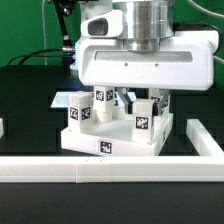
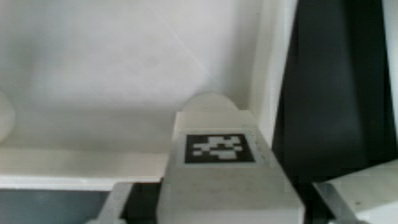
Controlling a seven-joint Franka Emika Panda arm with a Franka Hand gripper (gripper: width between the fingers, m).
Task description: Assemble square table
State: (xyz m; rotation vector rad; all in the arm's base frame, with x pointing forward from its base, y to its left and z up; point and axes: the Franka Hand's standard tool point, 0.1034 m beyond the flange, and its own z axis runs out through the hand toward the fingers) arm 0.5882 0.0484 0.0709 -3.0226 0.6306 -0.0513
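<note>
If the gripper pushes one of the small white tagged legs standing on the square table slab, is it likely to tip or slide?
The small white tagged block leg looks rigid, probably light plastic. It stands upright and taller than wide, so a high push may tip it. The large white plastic square slab looks smooth, so a low push would more likely slide it.

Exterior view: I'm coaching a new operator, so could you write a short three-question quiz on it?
1. True or false: a tagged leg stands upright on the square table.
2. Where is the end effector relative to the square table? A) directly above it B) off to one side C) underneath it
3. Fill in: the square table's front edge carries a black-white ____.

Key: 1 true; 2 A; 3 tag.
</note>
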